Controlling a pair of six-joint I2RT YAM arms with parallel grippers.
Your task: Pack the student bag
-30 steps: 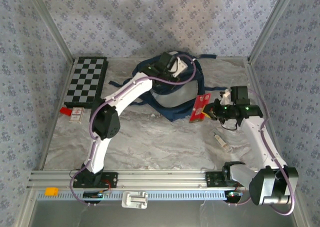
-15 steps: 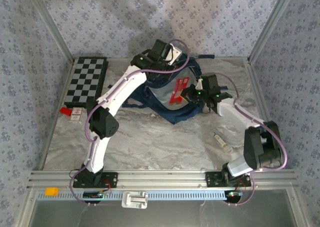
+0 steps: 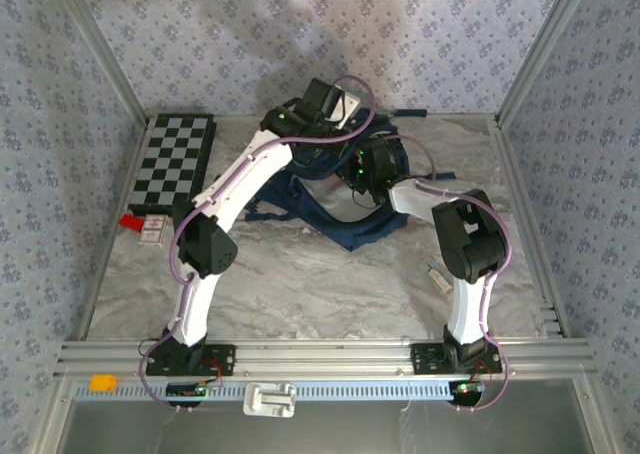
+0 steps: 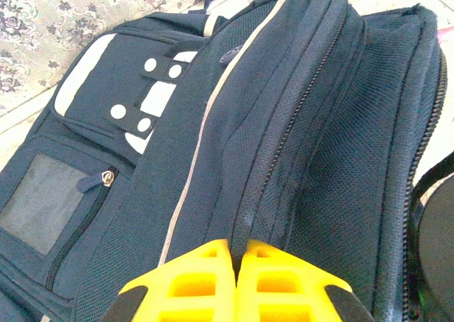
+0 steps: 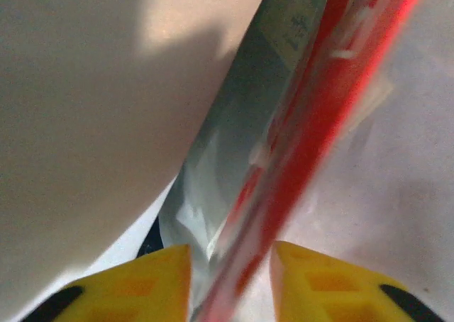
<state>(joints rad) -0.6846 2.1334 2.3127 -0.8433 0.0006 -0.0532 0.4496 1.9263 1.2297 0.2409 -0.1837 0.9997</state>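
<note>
The student bag (image 3: pixel 352 229), navy with white patches and a thin white stripe, lies at the back middle of the table. In the left wrist view its front pocket and zippers show on the bag (image 4: pixel 305 116). My left gripper (image 4: pixel 236 250) is shut on a fold of fabric by the zipper, holding the bag's upper edge up from above (image 3: pixel 325 129). My right gripper (image 3: pixel 358 174) reaches into the bag's opening. Its fingers are opening around a flat red packet (image 5: pixel 312 145), which points into the pale lining (image 5: pixel 85 109).
A folded checkerboard (image 3: pixel 175 159) lies at the back left, with a small red piece and a card box (image 3: pixel 148 229) in front of it. A small clear tube (image 3: pixel 440 279) lies on the table to the right. Metal frame rails border the table.
My right arm has swung left from the right of the table, carrying the red packet over and then into the bag's opening. My left gripper rose, lifting the bag's edge.
</note>
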